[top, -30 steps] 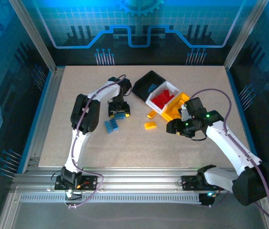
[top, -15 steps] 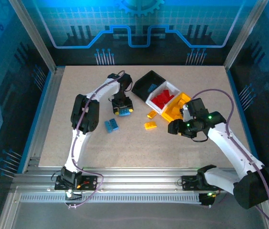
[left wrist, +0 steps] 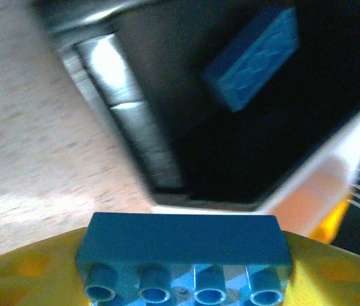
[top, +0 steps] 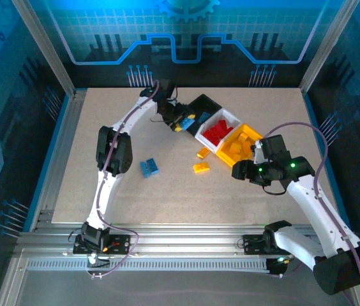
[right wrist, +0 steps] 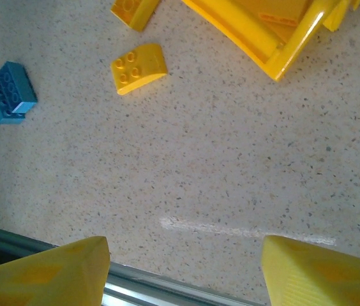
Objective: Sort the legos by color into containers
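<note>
Top external view: the left claw (top: pixel 181 122) stands at the near-left rim of the black bin (top: pixel 200 102), upper middle of the frame, pinching the held blue brick (top: pixel 186 120).

Left wrist view confirms the grip. The held blue brick (left wrist: pixel 183 239) lies crosswise between the yellow fingers (left wrist: pixel 20 271) at the bottom edge, with its studs toward the camera. The black bin's dark interior (left wrist: pixel 186 127) lies beyond it. One loose blue brick (left wrist: pixel 253 57) rests inside, upper right of the frame. The white bin wall (left wrist: pixel 333 162) shows at the right edge.

The three bins are joined in a diagonal row running down to the right. After the black bin comes the white bin (top: pixel 230 117), holding the red bricks (top: pixel 217 132), then the yellow bin (top: pixel 231 155), holding yellow pieces.

Loose on the tabletop (top: pixel 103 127):
- The blue pair (top: pixel 149 167), left of centre.
- The upper yellow brick (top: pixel 203 152) and the lower yellow brick (top: pixel 200 167), near centre and just left of the yellow bin.

The right claw (top: pixel 237 172) is right of centre, just below the yellow bin. In the right wrist view its fingers (right wrist: pixel 46 271) are spread wide at the lower corners, with bare tabletop between them and nothing held. That view also shows the yellow bin corner (right wrist: pixel 276 54) upper right, the lower yellow brick (right wrist: pixel 138 67) upper left, the upper yellow brick (right wrist: pixel 132 9) cut by the top edge, and the blue pair (right wrist: pixel 11 92) at the left edge
</note>
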Controlling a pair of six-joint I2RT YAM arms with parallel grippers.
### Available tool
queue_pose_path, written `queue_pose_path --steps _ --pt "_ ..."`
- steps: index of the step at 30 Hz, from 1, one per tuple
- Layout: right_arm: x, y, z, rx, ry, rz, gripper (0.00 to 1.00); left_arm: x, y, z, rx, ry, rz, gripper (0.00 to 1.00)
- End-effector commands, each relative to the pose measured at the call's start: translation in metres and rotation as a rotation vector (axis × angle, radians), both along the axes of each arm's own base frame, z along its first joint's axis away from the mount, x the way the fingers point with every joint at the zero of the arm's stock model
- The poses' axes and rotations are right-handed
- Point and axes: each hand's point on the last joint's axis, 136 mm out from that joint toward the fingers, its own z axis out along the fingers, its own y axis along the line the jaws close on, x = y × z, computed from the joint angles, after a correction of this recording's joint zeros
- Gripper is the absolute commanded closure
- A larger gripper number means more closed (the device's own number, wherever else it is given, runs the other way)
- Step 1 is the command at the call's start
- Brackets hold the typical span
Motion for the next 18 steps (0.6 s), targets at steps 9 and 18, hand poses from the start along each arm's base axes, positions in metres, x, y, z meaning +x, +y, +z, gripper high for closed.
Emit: queue_pose_path --steps 9,18 --pt "0.011 0.000 -0.001 0.010 0.031 -0.022 0.35 0.053 -0.034 -0.001 -0.202 -0.021 0.095 0.39" --pt "0.012 0.000 0.000 0.016 0.041 -0.031 0.33 0.064 -0.043 0.011 -0.242 -0.058 0.107 0.23"
